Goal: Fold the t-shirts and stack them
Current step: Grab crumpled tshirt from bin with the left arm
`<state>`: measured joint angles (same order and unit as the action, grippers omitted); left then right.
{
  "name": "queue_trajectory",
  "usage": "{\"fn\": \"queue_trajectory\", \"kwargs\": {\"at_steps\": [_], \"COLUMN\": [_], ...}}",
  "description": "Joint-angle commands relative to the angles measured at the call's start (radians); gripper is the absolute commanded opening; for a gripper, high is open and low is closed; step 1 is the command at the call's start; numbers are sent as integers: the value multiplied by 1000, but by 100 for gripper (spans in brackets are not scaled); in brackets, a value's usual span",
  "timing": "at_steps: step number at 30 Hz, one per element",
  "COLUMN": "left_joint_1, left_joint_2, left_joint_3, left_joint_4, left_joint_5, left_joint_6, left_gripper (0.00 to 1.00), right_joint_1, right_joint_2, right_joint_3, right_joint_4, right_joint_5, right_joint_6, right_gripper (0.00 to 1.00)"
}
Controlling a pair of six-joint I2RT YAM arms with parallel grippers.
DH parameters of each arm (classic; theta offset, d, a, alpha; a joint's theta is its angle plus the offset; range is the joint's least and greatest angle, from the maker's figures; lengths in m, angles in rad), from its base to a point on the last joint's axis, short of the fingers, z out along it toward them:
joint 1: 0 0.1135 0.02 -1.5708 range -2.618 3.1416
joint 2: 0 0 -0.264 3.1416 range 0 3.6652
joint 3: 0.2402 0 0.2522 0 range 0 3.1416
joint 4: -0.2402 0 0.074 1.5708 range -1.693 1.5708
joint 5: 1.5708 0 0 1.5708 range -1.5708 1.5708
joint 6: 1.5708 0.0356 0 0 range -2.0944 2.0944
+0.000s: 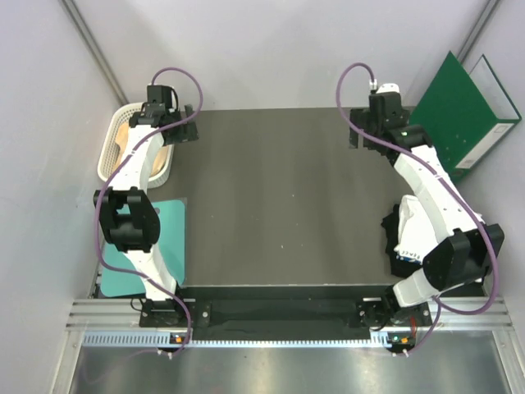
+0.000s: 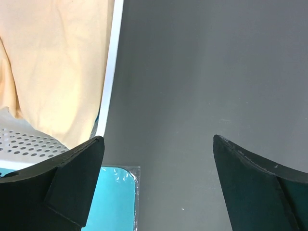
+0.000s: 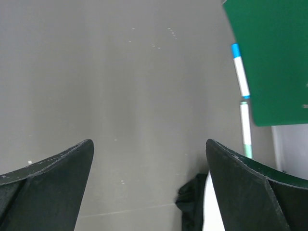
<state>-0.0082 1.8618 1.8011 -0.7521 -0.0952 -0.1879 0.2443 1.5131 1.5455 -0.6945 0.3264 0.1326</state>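
A pale peach-yellow t-shirt (image 1: 123, 135) lies in a white basket (image 1: 109, 156) at the back left; the left wrist view shows it (image 2: 53, 62) inside the basket rim (image 2: 109, 77). My left gripper (image 1: 182, 131) is open and empty just right of the basket, over the dark table (image 2: 202, 72). A pile with a dark t-shirt (image 1: 392, 226), a white one (image 1: 410, 234) and a blue one (image 1: 406, 261) lies at the right edge under the right arm. My right gripper (image 1: 358, 131) is open and empty at the back right. The dark shirt (image 3: 192, 202) shows low in the right wrist view.
A stiff green folder (image 1: 459, 115) leans at the back right, also in the right wrist view (image 3: 274, 53). A teal sheet (image 1: 164, 238) lies at the table's left edge under the left arm, and in the left wrist view (image 2: 108, 202). Grey walls enclose the table.
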Motion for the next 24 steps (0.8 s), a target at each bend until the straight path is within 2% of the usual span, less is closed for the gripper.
{"fn": "queue_trajectory", "kwargs": {"at_steps": [1, 5, 10, 13, 17, 24], "left_joint_1": [1, 2, 2, 2, 82, 249], "left_joint_2": [-72, -82, -47, 25, 128, 241], "left_joint_3": [-23, -37, 16, 108, 237, 319], "left_joint_4": [60, 72, 80, 27, -39, -26], "left_joint_5": [-41, -74, -58, -177, -225, -75], "left_joint_6": [-8, 4, 50, 48, -1, -151], "left_gripper": [99, 99, 99, 99, 99, 99], "right_joint_1": [61, 64, 69, 69, 69, 69], "right_joint_2": [18, 96, 148, 166, 197, 208], "right_joint_3": [25, 77, 111, 128, 151, 119], "right_joint_4": [-14, -62, -57, -50, -57, -56], "right_joint_5": [241, 292, 266, 246, 227, 212], "right_joint_6": [-45, -39, -42, -42, -44, -24], "right_gripper": [100, 100, 100, 100, 99, 100]}}
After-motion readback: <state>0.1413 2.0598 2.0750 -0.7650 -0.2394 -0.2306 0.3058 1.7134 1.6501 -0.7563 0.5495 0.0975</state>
